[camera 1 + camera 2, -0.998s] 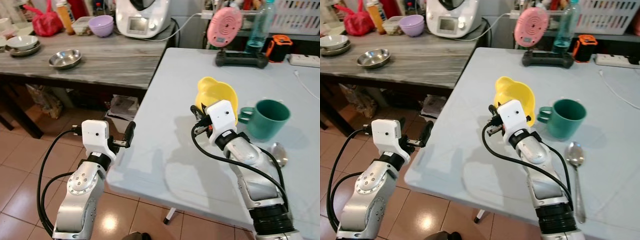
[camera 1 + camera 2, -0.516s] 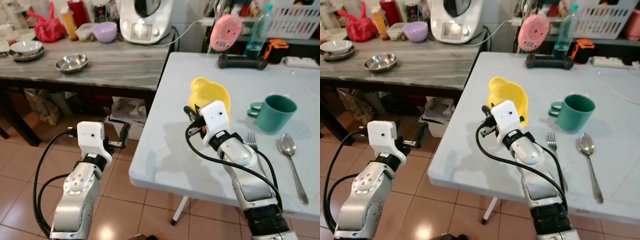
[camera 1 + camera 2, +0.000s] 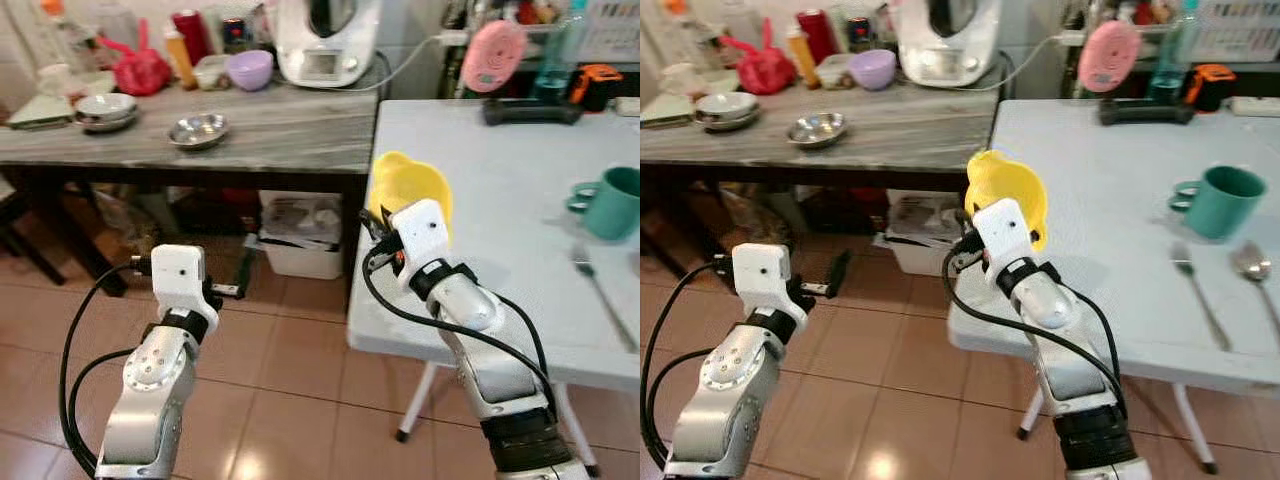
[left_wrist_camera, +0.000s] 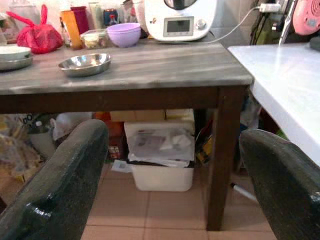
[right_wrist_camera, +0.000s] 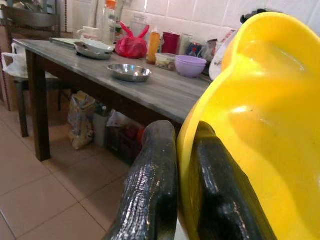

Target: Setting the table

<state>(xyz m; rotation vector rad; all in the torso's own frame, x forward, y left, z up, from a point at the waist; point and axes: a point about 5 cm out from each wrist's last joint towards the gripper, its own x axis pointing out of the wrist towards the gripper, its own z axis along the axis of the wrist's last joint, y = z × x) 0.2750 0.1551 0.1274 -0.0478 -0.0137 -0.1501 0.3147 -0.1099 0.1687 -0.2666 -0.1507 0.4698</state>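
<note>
- Right end effector (image 5: 175, 190): raised over the near left corner of the white bench (image 3: 500, 190), its two black fingers (image 5: 150, 190) pinching the rim of a yellow bowl (image 3: 408, 190); one finger lies outside the wall, the other inside (best seen in the right wrist view).
- Yellow bowl: held tilted, clear of the bench top, just above the bench's left edge.
- Left end effector (image 4: 170, 175): held just above bench height over the tiled floor (image 3: 300, 350), left of the white bench, fingers spread wide with nothing between them; it faces the underside of the wooden bench (image 3: 200, 150).
- White bench, right part: a green mug (image 3: 1225, 200) stands with its handle to the left; nearer the robot lie a fork (image 3: 1195, 285) and, right of it, a spoon (image 3: 1252, 265), both flat and apart from the mug.
- White bench, far edge: a pink round device (image 3: 1108, 55) and a black bar-shaped object (image 3: 1145, 108) below it.
- Wooden bench (left and far): a steel bowl (image 3: 197, 130) near its front edge; stacked dishes (image 3: 103, 110) further left; a purple bowl (image 3: 248, 70), a red bag (image 3: 140, 72) and a white kitchen machine (image 3: 328, 40) along the back.
- Under the wooden bench: a white bin (image 4: 162, 162) holding papers.
</note>
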